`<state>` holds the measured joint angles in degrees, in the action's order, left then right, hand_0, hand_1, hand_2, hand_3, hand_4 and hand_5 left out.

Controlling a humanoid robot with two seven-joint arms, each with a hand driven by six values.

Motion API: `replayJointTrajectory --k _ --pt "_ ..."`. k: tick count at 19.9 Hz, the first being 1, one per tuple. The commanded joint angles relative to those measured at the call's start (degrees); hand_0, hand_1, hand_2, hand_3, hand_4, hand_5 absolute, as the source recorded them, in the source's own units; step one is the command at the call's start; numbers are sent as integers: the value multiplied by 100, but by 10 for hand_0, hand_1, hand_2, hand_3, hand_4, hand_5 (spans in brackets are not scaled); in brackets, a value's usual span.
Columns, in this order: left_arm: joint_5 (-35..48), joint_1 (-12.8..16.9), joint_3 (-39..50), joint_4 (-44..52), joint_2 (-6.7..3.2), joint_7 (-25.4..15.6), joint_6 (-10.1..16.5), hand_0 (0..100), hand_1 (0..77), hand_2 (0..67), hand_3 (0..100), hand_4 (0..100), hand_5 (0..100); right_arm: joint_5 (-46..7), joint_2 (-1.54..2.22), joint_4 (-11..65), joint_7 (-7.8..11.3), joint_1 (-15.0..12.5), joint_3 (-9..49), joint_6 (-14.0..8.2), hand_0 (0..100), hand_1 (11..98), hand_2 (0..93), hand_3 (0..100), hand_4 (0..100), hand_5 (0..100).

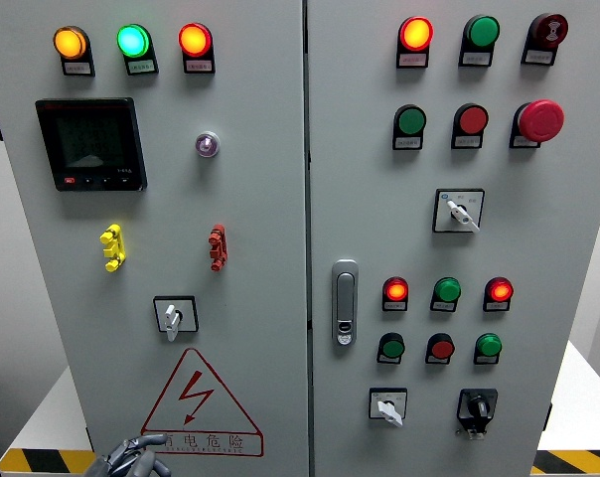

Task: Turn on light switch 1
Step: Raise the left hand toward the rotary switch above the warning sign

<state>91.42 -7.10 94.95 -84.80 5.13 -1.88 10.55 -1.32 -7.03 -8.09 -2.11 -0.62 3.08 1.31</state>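
Upper left of the frame: three lit indicator lamps (132, 41) in a row, and one digital meter (90, 144) beneath them. Four rotary selector switches (173, 316) are spread across both doors. The right door carries three more top lamps (415, 34), eight round lamps or buttons (410, 121) and one red mushroom stop (540, 120).

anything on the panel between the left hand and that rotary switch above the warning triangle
Nothing visible blocks it. The left hand sits at the bottom edge, over the warning triangle sticker, which is flat. The rotary switch lies above with bare panel between.
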Motion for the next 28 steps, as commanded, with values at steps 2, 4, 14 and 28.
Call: replayJointTrajectory --k 2,4,14,28 --pt "-37 -247 50 -19 32 125 -9 0 289 282 816 1000 915 0 0 0 0 0 0 1 0 198 0 197 194 105" --pt "-37 -414 50 -36 41 345 -9 0 368 286 825 1000 925 0 0 0 0 0 8 1 0 198 0 197 194 105" --pt "-55 -757 32 -485 85 1083 -272 0 452 325 857 1000 952 0 0 0 0 0 8 1 0 199 0 197 194 105" --pt "-133 -1486 -12 -502 146 1769 -932 0 472 356 901 1000 965 0 0 0 0 0 0 -8 0 199 0 197 194 105"
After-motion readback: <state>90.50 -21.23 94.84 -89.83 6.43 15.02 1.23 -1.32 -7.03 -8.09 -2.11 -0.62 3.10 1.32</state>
